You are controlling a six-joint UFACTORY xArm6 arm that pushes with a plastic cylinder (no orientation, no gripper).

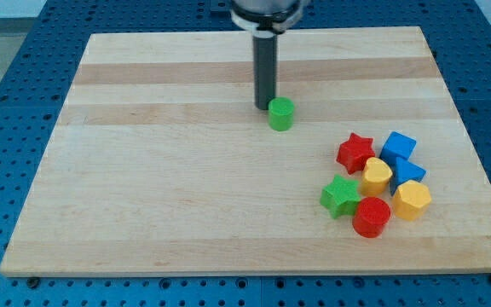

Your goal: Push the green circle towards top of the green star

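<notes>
The green circle (281,113) stands on the wooden board a little above the middle. My tip (265,107) is just to the circle's upper left, touching or almost touching it. The green star (341,196) lies at the lower right, at the left edge of a cluster of blocks, well below and to the right of the circle.
The cluster by the green star holds a red star (355,152), two blue blocks (398,147) (410,171), a yellow heart (377,176), a yellow hexagon (412,200) and a red circle (371,217). The board's right edge (471,145) runs close to them.
</notes>
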